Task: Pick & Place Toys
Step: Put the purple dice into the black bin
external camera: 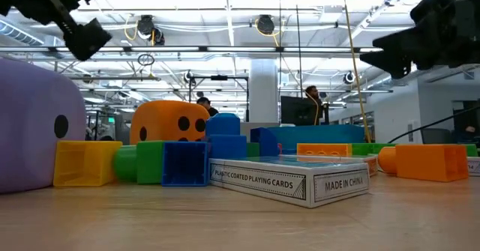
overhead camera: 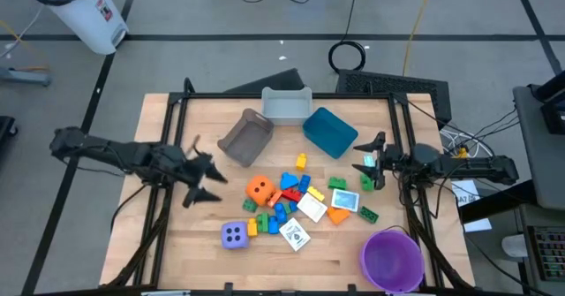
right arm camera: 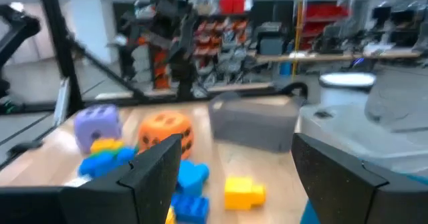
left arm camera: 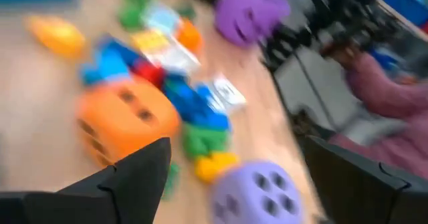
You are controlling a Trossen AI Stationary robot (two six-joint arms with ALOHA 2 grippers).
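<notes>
The toys lie in a loose heap at the table's middle. An orange die (overhead camera: 259, 188) rests at the heap's left and a purple die (overhead camera: 234, 235) nearer the front edge. Small coloured bricks (overhead camera: 287, 196) and white cards (overhead camera: 312, 208) lie around them. My left gripper (overhead camera: 206, 181) hovers open just left of the orange die, above the table. In its wrist view, both dice (left arm camera: 124, 120) (left arm camera: 257, 190) lie ahead of its fingers (left arm camera: 239, 147). My right gripper (overhead camera: 375, 161) waits open at the right edge, pointing level at the heap (right arm camera: 236, 140).
Brown (overhead camera: 245, 138), grey (overhead camera: 287, 106) and blue (overhead camera: 330, 132) bins stand at the table's back. A purple bowl (overhead camera: 391, 258) sits at the front right corner. A playing-card box (external camera: 289, 180) lies near the front. Bare wood shows at the front left. A person's sleeve (left arm camera: 384, 93) shows beyond the table.
</notes>
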